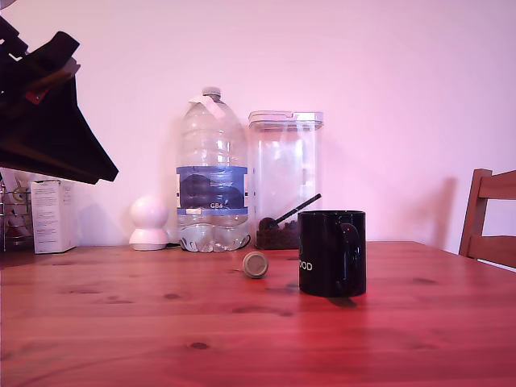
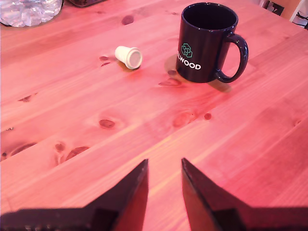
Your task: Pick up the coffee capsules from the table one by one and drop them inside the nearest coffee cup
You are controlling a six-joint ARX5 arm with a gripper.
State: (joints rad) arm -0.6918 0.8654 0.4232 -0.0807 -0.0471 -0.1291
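Bottle [image 1: 211,173], container [image 1: 284,179] behind cup [image 1: 331,252]

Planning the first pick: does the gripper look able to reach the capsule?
Probably yes. The gripper is open, with bare table between it and the capsule, which lies on its side, apart from the mug.

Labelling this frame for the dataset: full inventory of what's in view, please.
coffee capsule: 1, grey-beige, lying on its side on the table, at the exterior view's left of the mug, apart from it.
mug: 1, black with white lettering, upright on the table.
table: 1, reddish-brown wood with knots.
water bottle: 1, clear with blue label, at the back by the wall.
clear container: 1, dark coffee beans and a scoop inside, beside the bottle.
white round device: 1, at the exterior view's left of the bottle.
white carton: 1, far left of the exterior view.
chair: 1, wooden, right edge.
claw: 1, black, above the table, slightly open, empty.
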